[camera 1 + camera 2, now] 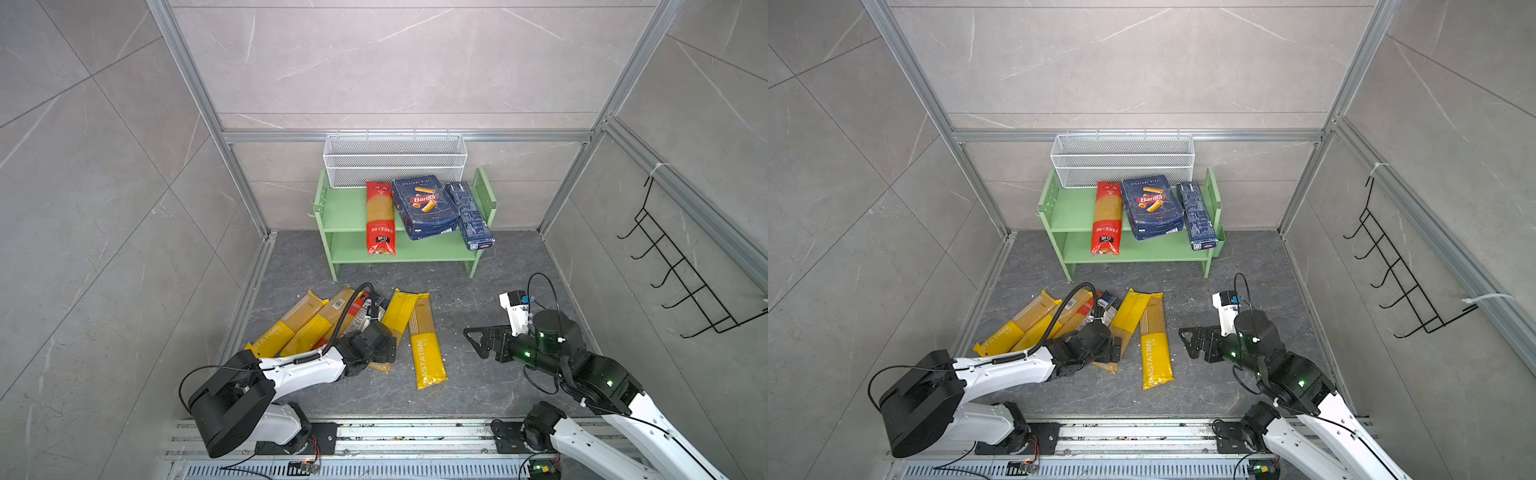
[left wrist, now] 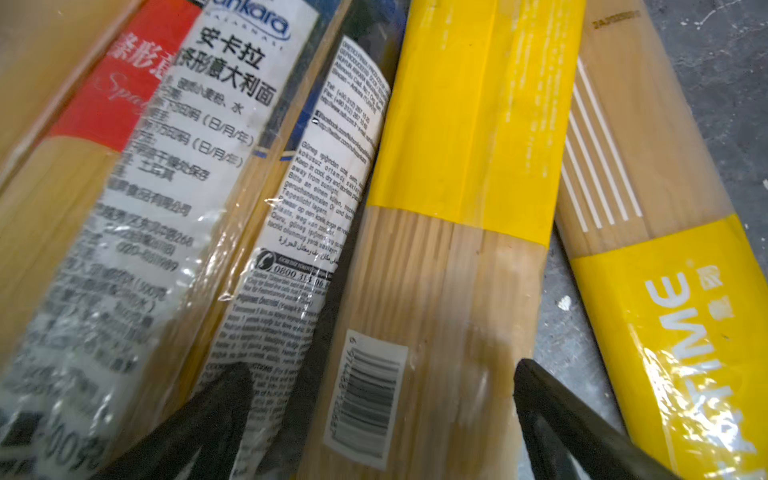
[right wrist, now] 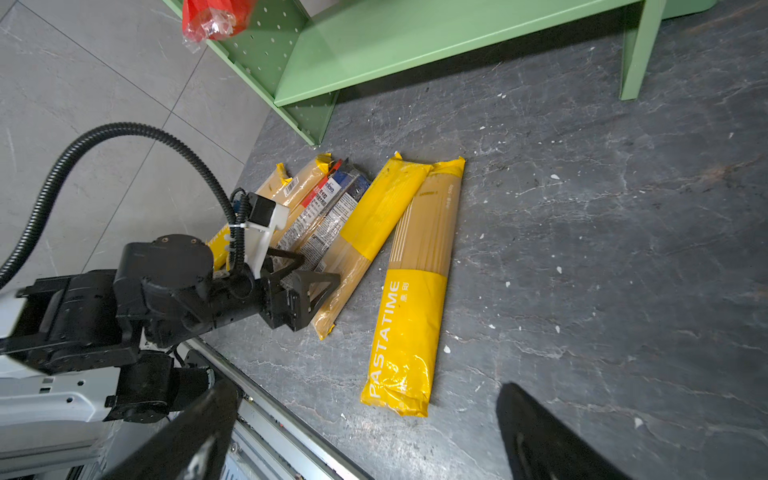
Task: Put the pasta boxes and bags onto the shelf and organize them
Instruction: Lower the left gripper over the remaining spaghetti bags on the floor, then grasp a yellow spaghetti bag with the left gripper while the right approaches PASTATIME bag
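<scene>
In both top views, on the upper board of the green shelf: a red bag, a wide blue box and a narrow blue box, side by side, lengthwise front to back, front ends overhanging the edge. Just behind, a white wire basket. On the dark floor in front, a fan of loose bags, with one yellow bag at its right end. Left gripper low over the fan, spread wide, a finger at each side of a half-yellow bag with a barcode; contact impossible to tell. Right gripper spread wide too, empty, above bare floor, to the right of the bags.
</scene>
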